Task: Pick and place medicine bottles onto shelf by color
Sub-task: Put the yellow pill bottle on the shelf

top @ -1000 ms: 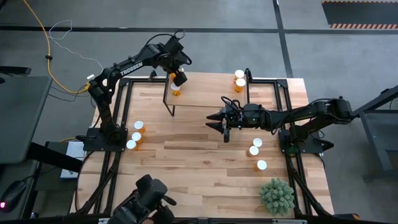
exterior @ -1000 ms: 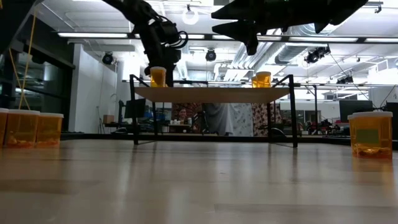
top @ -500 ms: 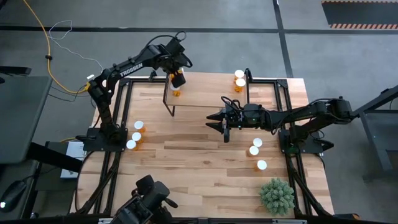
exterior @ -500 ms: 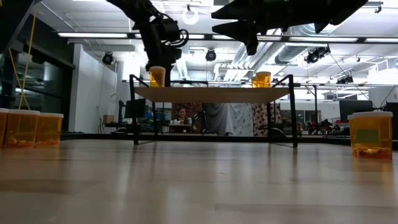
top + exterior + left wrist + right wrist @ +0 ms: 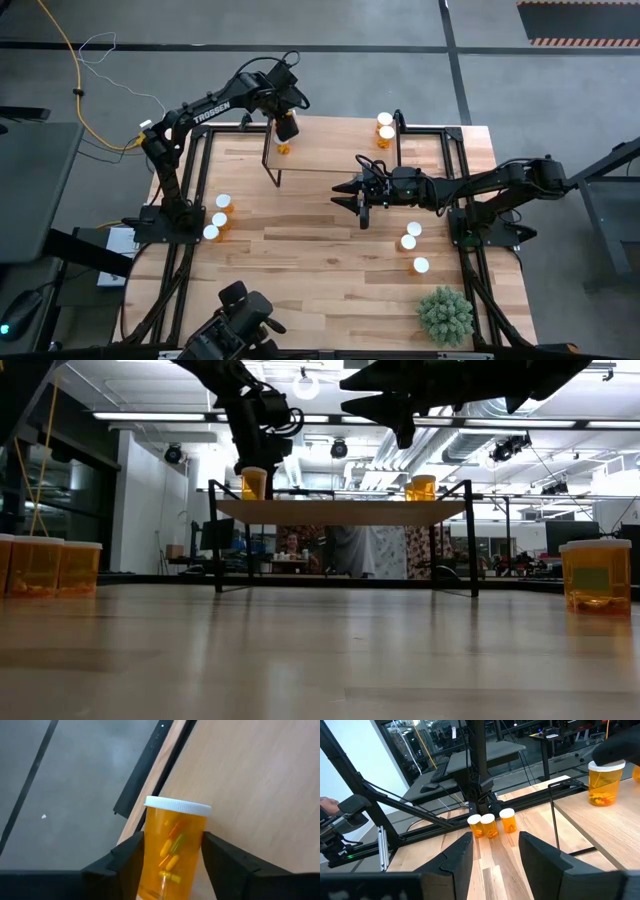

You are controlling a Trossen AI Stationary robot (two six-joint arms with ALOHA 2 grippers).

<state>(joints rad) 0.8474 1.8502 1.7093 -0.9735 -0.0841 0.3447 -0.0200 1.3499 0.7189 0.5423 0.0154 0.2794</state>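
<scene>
My left gripper [image 5: 286,130] is at the left end of the shelf [image 5: 330,150], shut on an orange medicine bottle [image 5: 172,850] with a white cap. That bottle stands upright on the board [image 5: 254,483]. Two more bottles [image 5: 386,127] stand on the shelf's right end. My right gripper [image 5: 338,196] hovers open above the table just in front of the shelf, touching nothing. Three bottles [image 5: 218,218] stand on the table near its left edge and three [image 5: 412,240] near its right side. My left gripper pinches the bottle's orange body [image 5: 150,855] just below the cap, one finger [image 5: 127,862] on each side. It comes at the bottle from above. The bottle is upright, and its base [image 5: 254,498] rests on the shelf board.
A green spiky plant [image 5: 445,315] sits at the table's near right corner. The shelf's thin black legs [image 5: 218,540] leave a gap under the board. Bare tabletop [image 5: 310,260] lies between the two bottle groups. A camera mount [image 5: 235,320] stands at the near edge.
My left arm has shifted slightly at the shelf's left end. The bottle between its fingers has stayed upright on the board.
</scene>
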